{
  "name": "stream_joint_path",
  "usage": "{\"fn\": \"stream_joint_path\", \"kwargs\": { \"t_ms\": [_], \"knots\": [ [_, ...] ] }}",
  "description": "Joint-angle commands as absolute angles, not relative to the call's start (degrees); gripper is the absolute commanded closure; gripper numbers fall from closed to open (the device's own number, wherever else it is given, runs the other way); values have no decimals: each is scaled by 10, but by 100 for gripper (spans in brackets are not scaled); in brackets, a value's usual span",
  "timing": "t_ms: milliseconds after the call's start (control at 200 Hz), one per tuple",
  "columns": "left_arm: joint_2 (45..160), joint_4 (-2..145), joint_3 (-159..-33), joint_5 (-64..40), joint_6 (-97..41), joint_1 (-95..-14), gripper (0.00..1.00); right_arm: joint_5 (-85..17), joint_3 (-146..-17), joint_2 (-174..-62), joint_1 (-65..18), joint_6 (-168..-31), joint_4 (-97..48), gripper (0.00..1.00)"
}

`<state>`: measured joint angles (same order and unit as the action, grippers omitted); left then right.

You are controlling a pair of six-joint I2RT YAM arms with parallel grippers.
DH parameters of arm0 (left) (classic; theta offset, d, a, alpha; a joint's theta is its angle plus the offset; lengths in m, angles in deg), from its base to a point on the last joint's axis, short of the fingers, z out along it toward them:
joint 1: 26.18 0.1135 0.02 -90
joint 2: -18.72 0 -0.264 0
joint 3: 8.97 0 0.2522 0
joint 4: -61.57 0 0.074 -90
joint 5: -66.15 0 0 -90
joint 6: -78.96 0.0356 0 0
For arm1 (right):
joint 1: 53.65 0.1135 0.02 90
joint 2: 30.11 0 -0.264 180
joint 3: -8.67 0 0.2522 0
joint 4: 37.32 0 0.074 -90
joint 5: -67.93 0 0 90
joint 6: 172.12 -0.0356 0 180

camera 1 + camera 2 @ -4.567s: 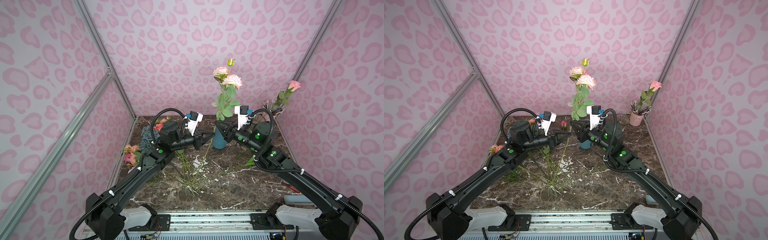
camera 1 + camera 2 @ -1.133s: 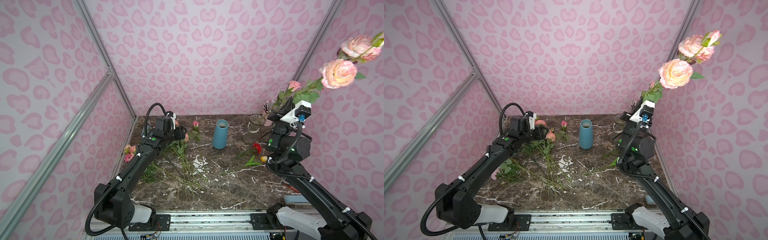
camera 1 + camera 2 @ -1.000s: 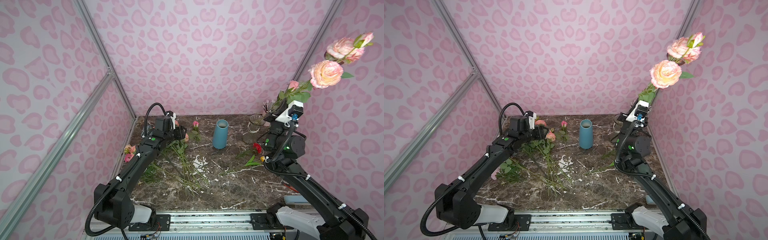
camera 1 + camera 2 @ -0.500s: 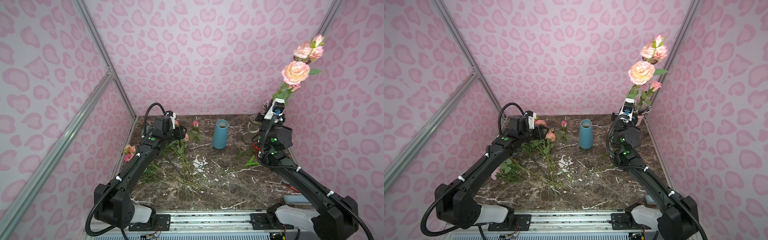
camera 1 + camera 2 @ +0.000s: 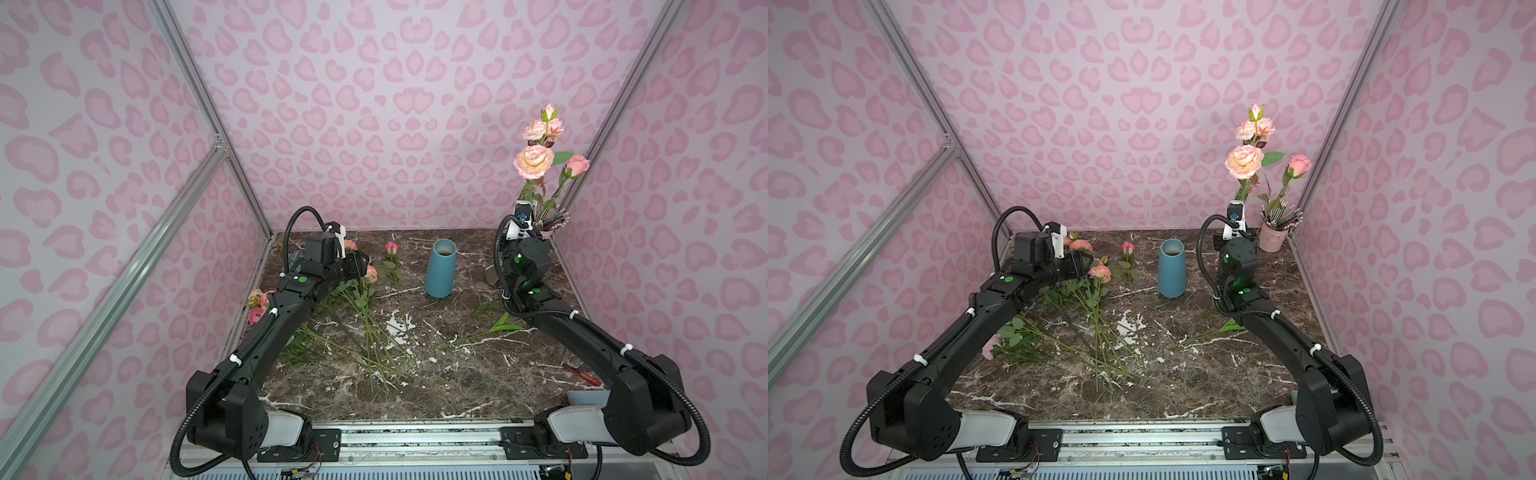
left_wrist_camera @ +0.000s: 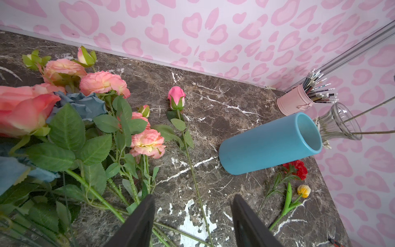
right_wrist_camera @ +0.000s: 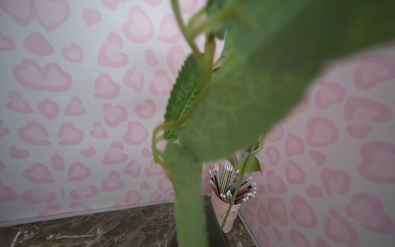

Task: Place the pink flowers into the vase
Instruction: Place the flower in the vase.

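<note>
Pink flowers [image 6: 147, 143] are mostly heaped on the left side of the dark brown marble tabletop [image 5: 457, 374], stems crossed and mixed in with some dusty-blue blooms [image 6: 81, 104]. The left gripper [image 6: 192, 198] is hung well above those stems, black fingers spread and nothing caught between them, so a fresh pick looks to be lined up there. One slim pink rosebud [image 6: 176, 99] is laid apart from the heap, towards the middle.

Next along, the matte blue cylindrical vase [image 5: 439, 270] is stood upright and looks empty.

Over on the right, a spray of salmon-pink roses [image 5: 534, 162] is pinched high on its stem by the right gripper [image 5: 524, 204], jaws pressed tight. It's held upright near the back right corner, close by a clear flared glass vase [image 6: 339, 122] and a pink cup of pencils [image 5: 1271, 241]. So the carry-and-insert step seems to be in hand. Which vase is meant can't be settled here, and the stem end is hidden behind the arm. Either way, the stem has to be kept vertical over a mouth and lowered before it's let go.

Looks-wise: ruffled peach-to-pink heads, a bud on top, a thin green stem and serrated leaves. Probably top-heavy, so some sway is to be expected.
</note>
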<state>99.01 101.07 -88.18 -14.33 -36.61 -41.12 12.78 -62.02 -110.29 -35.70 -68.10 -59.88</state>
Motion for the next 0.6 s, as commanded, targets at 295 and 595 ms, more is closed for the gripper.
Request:
{"fn": "stream_joint_path", "kwargs": {
  "t_ms": [295, 595],
  "knots": [
    [1017, 1014, -891, -171, -376, -410, 32, 131, -674, -1161, -385, -792, -497, 66],
    [1025, 1048, -883, -199, -399, -412, 35, 104, -717, -1146, -387, -897, -320, 51]
  ]
}}
